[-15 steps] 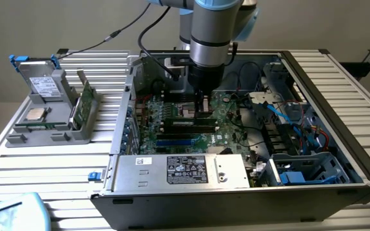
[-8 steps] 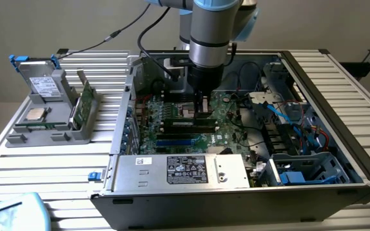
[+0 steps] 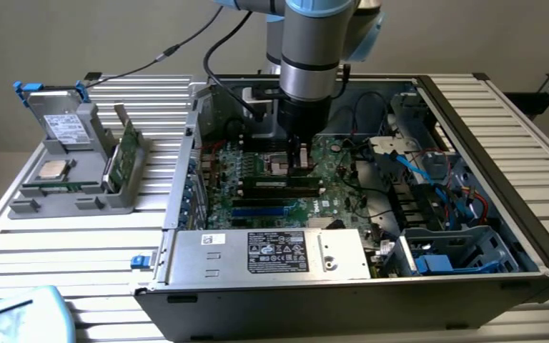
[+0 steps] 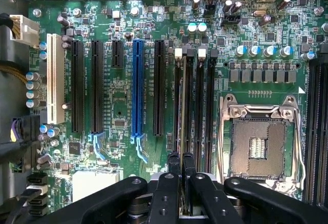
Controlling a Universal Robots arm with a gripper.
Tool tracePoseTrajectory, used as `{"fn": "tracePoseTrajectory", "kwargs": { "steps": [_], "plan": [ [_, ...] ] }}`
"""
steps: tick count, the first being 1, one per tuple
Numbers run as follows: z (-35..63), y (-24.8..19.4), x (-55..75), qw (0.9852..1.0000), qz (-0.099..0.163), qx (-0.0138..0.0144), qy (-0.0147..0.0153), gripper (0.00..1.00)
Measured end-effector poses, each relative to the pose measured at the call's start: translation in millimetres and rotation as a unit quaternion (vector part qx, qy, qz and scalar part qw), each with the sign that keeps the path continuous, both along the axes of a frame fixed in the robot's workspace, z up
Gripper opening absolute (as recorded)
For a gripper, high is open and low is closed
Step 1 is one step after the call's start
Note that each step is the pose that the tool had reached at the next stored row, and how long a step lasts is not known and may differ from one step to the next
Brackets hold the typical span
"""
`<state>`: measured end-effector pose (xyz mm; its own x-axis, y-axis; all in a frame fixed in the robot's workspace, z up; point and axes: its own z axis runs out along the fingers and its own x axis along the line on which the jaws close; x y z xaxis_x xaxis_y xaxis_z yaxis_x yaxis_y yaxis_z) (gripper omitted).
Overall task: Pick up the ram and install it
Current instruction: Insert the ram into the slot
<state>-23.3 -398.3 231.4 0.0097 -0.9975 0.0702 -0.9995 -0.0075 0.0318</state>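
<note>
Ram (image 4: 183, 106) shows edge-on in the wrist view as a thin strip. Its near end is pinched between the two black fingers of the gripper (image 4: 181, 158), which is clenched on it. The ram runs lengthwise along the bank of black memory slots (image 4: 200, 106), lined up with one of the slots on the side nearer the expansion slots (whether it is seated or only just above the slot, I cannot tell). Just beside that bank lies the open CPU socket (image 4: 262, 144) in its metal frame. On the bank's other side, the long expansion slots stand in a row on the green motherboard (image 4: 118, 106), among them a blue slot (image 4: 137, 90) and a white slot (image 4: 55, 80). In the exterior view the arm (image 3: 311, 50) reaches straight down into the open computer case (image 3: 532, 236), its tip low over the middle of the motherboard. Outside the case, to the exterior view's left, a grey holder (image 3: 83, 196) carries a wider green circuit board (image 3: 126, 146) standing on edge and a processor chip (image 3: 53, 170).
</note>
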Motion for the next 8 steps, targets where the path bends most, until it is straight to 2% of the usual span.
{"fn": "tracePoseTrajectory", "kwargs": {
  "steps": [2, 6, 8],
  "plan": [
    [-0.2, 0.0, -0.3, 1.0, 0.0, 0.0, -0.0004, 0.13],
    [-0.8, 0.0, -0.6, 1.0, 0.0, -0.0004, -0.0053, 0.13],
    [-0.9, 0.0, -0.6, 1.0, 0.0, -0.0004, -0.0059, 0.13]
  ]
}}
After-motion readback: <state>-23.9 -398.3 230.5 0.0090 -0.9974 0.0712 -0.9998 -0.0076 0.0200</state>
